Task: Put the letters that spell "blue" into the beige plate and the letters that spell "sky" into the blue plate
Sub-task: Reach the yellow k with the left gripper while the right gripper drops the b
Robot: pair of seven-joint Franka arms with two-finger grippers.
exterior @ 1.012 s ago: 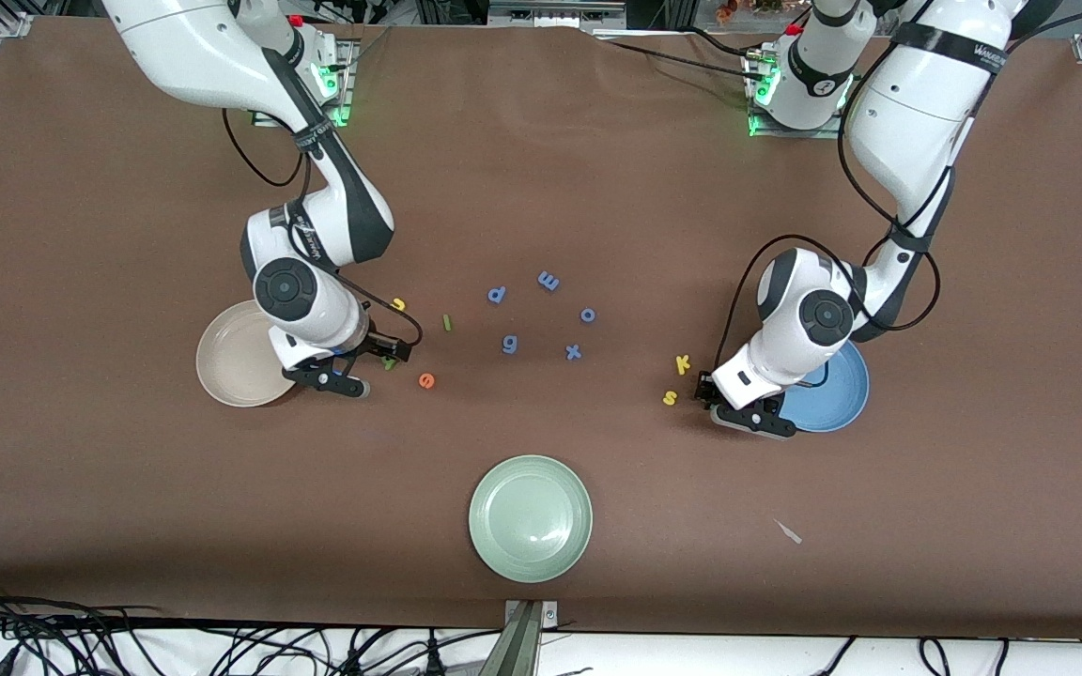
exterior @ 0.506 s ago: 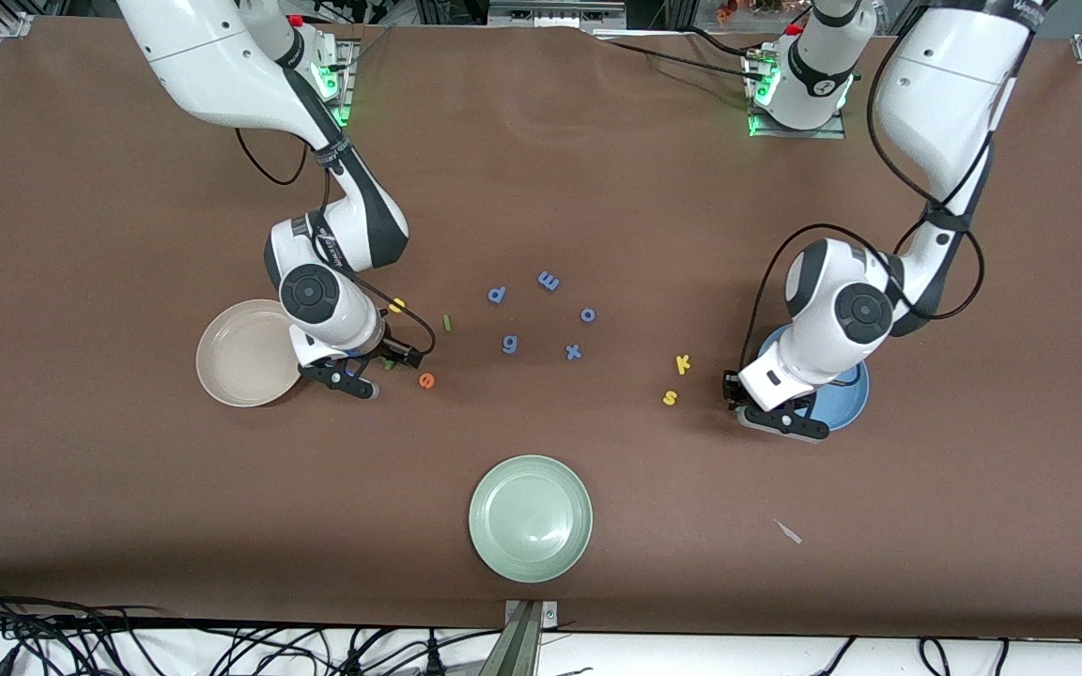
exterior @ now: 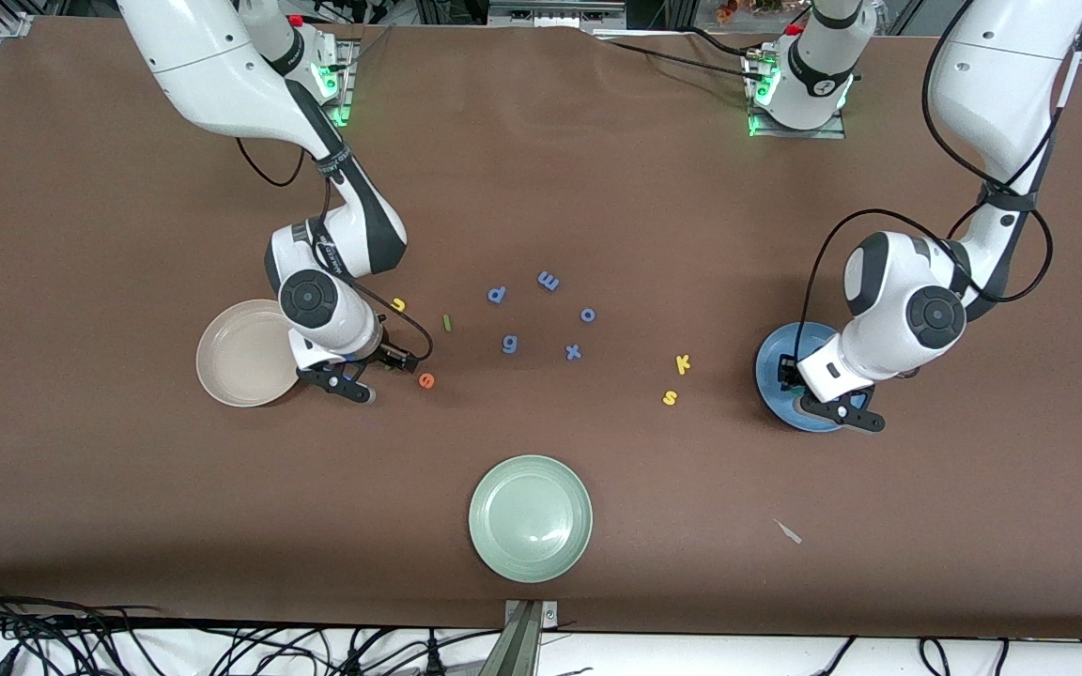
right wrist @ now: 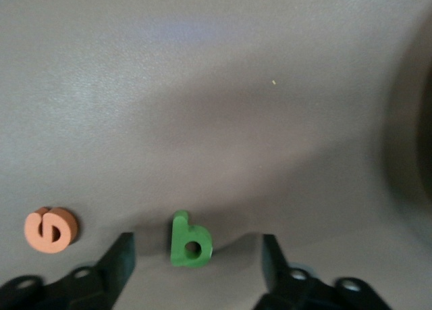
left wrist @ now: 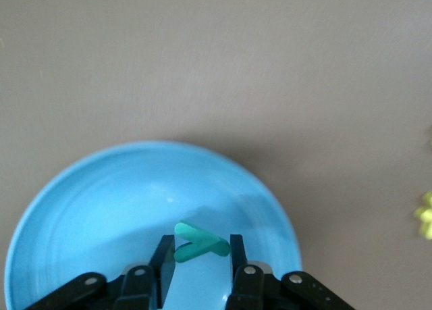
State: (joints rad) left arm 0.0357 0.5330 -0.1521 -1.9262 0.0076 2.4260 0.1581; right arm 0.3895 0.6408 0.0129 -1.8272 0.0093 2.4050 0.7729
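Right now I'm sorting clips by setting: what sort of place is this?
Likely a robotics lab bench, not a home. Two white arms are bolted to a brown table, loose cables trail along its near edge, and the props are foam letters such as the k plus plain plates like the green plate.

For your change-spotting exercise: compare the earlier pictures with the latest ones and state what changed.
The left gripper, fingers shut on the teal y, moved from beside the yellow s to over the blue plate. The right gripper shifted slightly and now straddles the green b, fingers open. All other letters and the plates stayed put.
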